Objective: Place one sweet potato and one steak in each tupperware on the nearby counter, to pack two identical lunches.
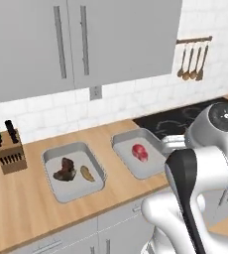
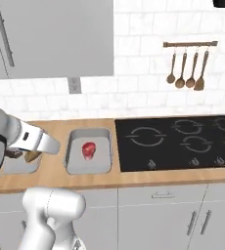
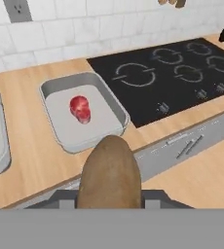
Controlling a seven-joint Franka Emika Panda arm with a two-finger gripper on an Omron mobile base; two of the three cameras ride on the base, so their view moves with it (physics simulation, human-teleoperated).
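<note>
The worktop (image 1: 27,198) is seen beside the black stovetop (image 3: 172,78). Next to the stovetop, one tupperware (image 3: 60,133) is occupied by a red steak (image 3: 80,108). A brown sweet potato (image 3: 109,177) is pinched by the end effector (image 3: 109,197), nearer than that tupperware.

Left base view: behind the arm's left, looking forward and down, fairly near.
Right base view: behind its right, likewise.
Hand view: close, angled down.
Shared: counter (image 1: 31,208) (image 2: 134,178) (image 3: 36,146), right tupperware (image 1: 122,141) (image 2: 104,166) (image 3: 111,104).
</note>
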